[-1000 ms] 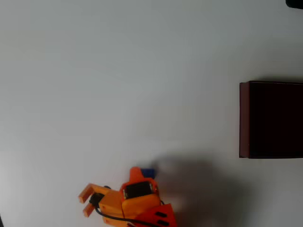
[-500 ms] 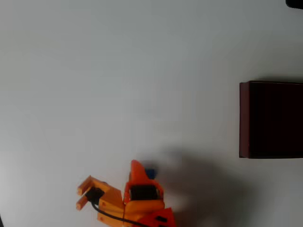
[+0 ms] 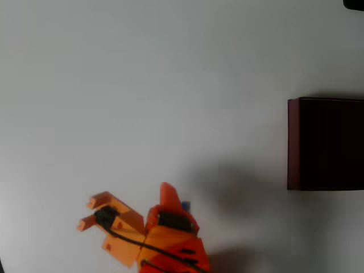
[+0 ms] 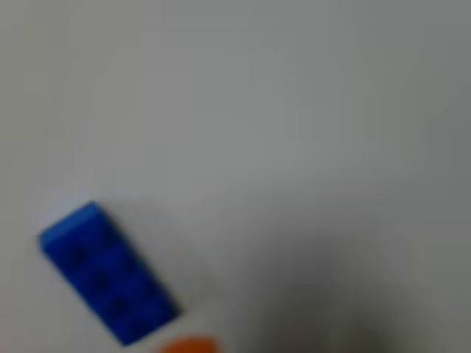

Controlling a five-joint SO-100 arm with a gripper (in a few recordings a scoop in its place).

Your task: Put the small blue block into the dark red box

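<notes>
overhead looks straight down; wrist view close above the table (image 4: 294,110).

Table (image 3: 142,85): plain, pale grey-white surface, matte, no markings, spanning the overhead view edge to edge. Soft grey shadow (image 3: 239,190) lies across the lower middle of the table, diffuse at its edges, with a fainter patch lower down near the bottom edge. Small dark object (image 3: 354,4) cut off by the top right corner of the overhead view; too little visible to identify. Wrist view: same pale table (image 4: 280,110), blurred, darker toward the lower right.
</notes>
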